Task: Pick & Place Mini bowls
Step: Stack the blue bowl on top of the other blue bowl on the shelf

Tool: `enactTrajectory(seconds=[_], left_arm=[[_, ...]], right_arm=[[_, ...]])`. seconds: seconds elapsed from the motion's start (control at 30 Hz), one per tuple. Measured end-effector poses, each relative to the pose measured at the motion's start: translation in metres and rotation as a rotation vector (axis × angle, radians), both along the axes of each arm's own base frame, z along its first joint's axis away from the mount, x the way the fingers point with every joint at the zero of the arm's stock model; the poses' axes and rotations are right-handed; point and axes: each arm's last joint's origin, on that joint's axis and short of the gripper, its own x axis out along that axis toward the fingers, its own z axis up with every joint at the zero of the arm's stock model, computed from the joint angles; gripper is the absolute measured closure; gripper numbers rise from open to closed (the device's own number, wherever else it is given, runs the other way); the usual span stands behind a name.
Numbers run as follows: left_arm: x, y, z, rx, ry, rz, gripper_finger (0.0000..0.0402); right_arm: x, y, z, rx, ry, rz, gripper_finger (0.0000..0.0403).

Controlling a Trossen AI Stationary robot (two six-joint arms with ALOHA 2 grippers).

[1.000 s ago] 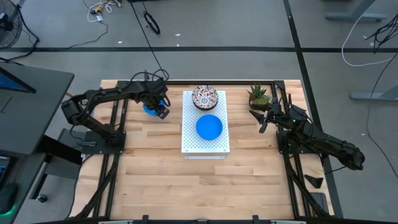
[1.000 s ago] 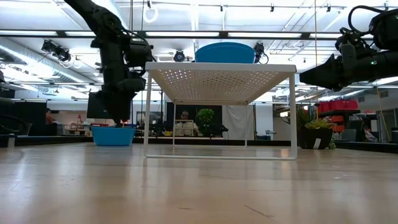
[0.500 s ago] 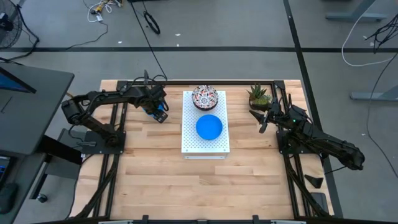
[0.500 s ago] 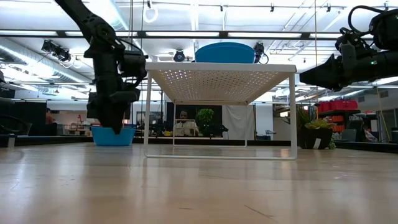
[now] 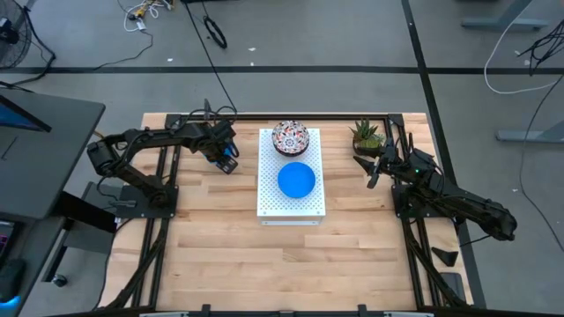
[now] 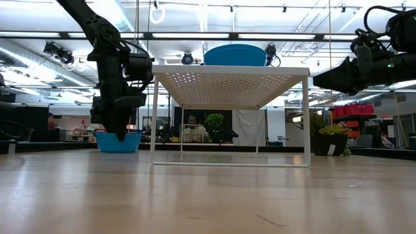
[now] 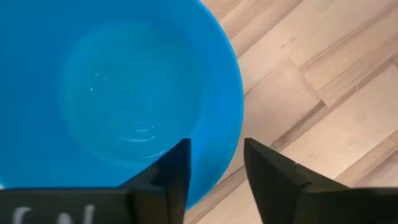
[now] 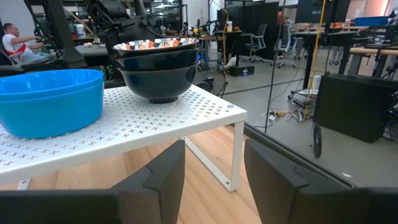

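Wooden planks are forming the bench (image 5: 220, 255), and a white perforated board (image 5: 291, 207) on legs is standing at its middle toward the far edge. On that raised board, blue bowls (image 5: 296, 179) are sitting stacked on the nearer half and patterned bowls (image 5: 291, 137) are nesting behind them, toward the far edge. One more blue bowl (image 7: 112, 93) is resting on the bench itself, beside the board's far left corner.

That lone bowl is the one being picked. The left tool (image 7: 214, 171) is hanging right over it, one finger inside the rim and the other outside, straddling the wall; the fingers are apart and not visibly pinching yet. As I judge it, the next move is calling for a firm pinch on the rim, then a straight lift clear of the bench before carrying across to the board.

The right tool (image 8: 214, 171) is waiting near the right edge beside a small potted plant (image 5: 366, 135), fingers spread, holding nothing.
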Motion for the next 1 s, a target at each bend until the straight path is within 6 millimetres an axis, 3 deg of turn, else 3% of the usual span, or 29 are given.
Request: enactTrajectory(seconds=[0.43, 0.83, 1.0], left_arm=[[0.000, 0.001, 0.000, 0.021, 0.015, 0.006, 0.0387], [-0.001, 0.000, 0.002, 0.014, 0.022, 0.027, 0.0395], [-0.002, -0.003, 0.016, -0.018, 0.093, 0.028, 0.0397]], right_arm=[[0.000, 0.000, 0.000, 0.000, 0.000, 0.000, 0.0234], [0.000, 0.000, 0.000, 0.000, 0.000, 0.000, 0.0234], [0.000, 0.000, 0.000, 0.000, 0.000, 0.000, 0.0234]])
